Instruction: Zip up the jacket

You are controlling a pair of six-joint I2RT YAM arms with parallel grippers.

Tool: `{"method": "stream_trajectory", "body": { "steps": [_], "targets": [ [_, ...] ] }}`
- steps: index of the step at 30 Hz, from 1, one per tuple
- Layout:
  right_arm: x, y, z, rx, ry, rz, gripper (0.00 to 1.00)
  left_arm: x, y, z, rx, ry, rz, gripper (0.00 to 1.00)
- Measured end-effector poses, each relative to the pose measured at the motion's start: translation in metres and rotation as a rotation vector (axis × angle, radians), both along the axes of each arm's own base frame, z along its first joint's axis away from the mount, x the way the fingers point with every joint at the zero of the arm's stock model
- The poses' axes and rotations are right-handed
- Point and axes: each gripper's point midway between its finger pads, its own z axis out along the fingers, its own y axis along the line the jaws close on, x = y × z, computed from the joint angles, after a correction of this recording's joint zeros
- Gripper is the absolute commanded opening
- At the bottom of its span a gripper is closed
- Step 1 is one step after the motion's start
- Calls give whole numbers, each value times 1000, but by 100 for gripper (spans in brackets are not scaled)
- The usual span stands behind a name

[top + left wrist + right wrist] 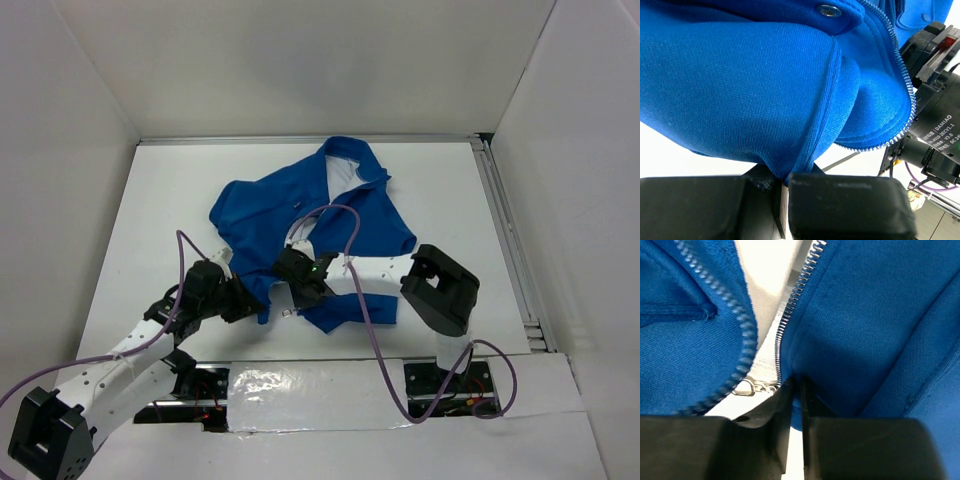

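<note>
Left and right jaws pinch the jacket [268, 215].

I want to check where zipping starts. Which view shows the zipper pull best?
Right wrist: the metal zipper pull lies close up between the open tooth rows, just left of the right gripper. Top external shows the jacket, the pull too small to tell; left wrist shows only zipper teeth.

The left arm [122, 350] and right arm [375, 271] are white with black joints and purple cables [377, 345].
</note>
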Motion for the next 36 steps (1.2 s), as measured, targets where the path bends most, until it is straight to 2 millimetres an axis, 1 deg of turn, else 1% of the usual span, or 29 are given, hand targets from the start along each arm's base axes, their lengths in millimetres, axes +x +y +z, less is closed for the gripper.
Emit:
{"method": "stream_trajectory", "body": {
  "steps": [1,3,9,11,13,15,17,20,21,22,23,25,28,30,32,35,36],
  "targets": [
    [0,0,0,-4,-4,1,5,0,0,0,1,0,1,0],
    [0,0,0,-7,-10,4,0,0,1,-1,6,2,5,0],
    [0,-1,3,23,-30,10,0,-1,4,-4,19,13,13,0],
    [-3,-5,4,45,-42,11,0,-1,4,-4,21,14,14,0],
    [-7,-12,10,73,-66,19,0,-1,4,-3,20,13,14,0],
    [-10,-19,25,109,-92,27,0,0,3,0,15,6,12,0],
    [-11,-21,58,203,-161,50,0,2,0,6,2,-6,4,0],
    [-6,-16,109,326,-261,74,0,6,-5,17,-18,-26,-8,0],
    [-6,-15,119,350,-280,85,0,7,-6,20,-22,-31,-10,0],
    [-7,-14,125,364,-289,101,0,9,-7,22,-27,-38,-11,0],
    [-11,-13,126,366,-291,123,0,9,-8,23,-31,-42,-14,0],
    [-24,-9,119,351,-274,188,0,10,-8,23,-31,-40,-15,0],
    [-57,1,95,303,-211,326,0,10,-8,21,-29,-32,-16,0],
    [-77,7,72,260,-154,413,0,10,-9,20,-30,-27,-19,0],
    [-92,9,47,210,-88,473,0,10,-9,18,-27,-19,-18,0],
    [-101,5,11,134,-8,503,0,10,-9,15,-23,-10,-17,0],
    [-102,3,3,113,9,502,3,10,-9,15,-23,-9,-16,0]
  ]
}}
